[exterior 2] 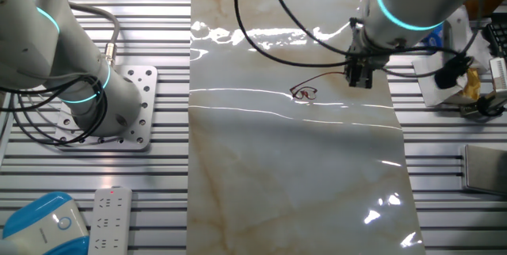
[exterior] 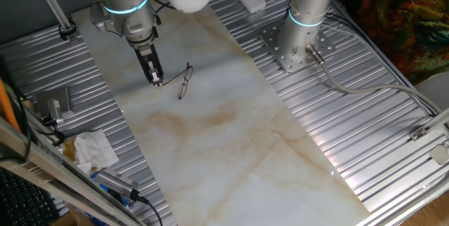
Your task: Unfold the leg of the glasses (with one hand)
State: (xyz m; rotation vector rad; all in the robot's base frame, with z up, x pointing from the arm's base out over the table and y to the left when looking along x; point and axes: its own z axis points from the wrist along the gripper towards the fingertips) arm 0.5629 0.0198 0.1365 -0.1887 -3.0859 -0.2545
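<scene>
Because the glasses (exterior: 184,81) seen against the marble surface (exterior: 231,142) look light, thin and easily bent, the gripper (exterior: 156,78) should press only the leg tip near its jaws, whose closure on it cannot be told.

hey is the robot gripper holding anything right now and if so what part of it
That can't be told: the gripper sits at the outer end of one leg of the glasses, but whether its jaws are closed on the tip isn't clear.
</scene>
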